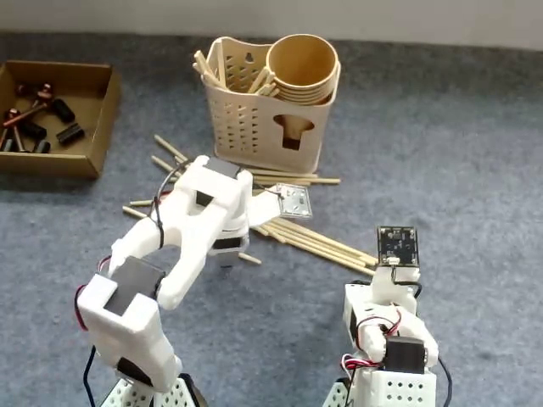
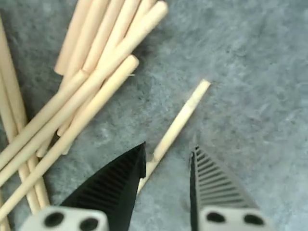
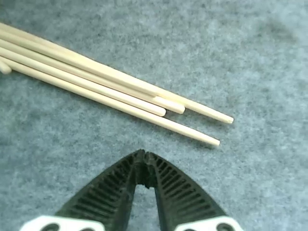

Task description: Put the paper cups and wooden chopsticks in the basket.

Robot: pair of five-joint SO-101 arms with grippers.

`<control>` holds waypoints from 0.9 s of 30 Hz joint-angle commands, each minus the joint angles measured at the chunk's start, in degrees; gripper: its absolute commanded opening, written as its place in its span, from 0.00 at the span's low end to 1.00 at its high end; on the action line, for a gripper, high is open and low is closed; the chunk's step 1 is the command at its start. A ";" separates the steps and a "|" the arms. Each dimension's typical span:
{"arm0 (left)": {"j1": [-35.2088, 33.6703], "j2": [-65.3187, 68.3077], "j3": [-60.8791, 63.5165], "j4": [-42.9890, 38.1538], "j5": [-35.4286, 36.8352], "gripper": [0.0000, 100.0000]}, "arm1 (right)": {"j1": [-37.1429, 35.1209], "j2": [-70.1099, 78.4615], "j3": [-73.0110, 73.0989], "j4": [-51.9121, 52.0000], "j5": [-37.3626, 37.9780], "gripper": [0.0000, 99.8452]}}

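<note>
Grey carpet covers the worktop, with loose chopsticks (image 1: 316,242) strewn in front of the basket (image 1: 254,127). Stacked cups (image 1: 301,64) and a few sticks (image 1: 212,64) stand inside it. Low over the carpet, the left jaws are moderately parted. A single chopstick (image 2: 179,122) lies between them, close by one jaw, unclamped. Nearby, the right jaws are closed tip to tip and empty, just short of four chopstick tips (image 3: 192,113).
</note>
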 commanded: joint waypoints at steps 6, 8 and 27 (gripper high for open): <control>-0.48 2.51 -1.71 -2.37 0.35 0.09 | 0.66 -0.31 7.25 -0.48 -0.09 0.01; -0.40 2.86 -1.71 -2.11 0.35 0.05 | 0.66 -0.31 7.25 -0.48 -0.09 0.01; 0.40 -12.88 -3.91 16.35 0.70 0.02 | 0.66 -0.31 7.25 -0.48 -0.09 0.01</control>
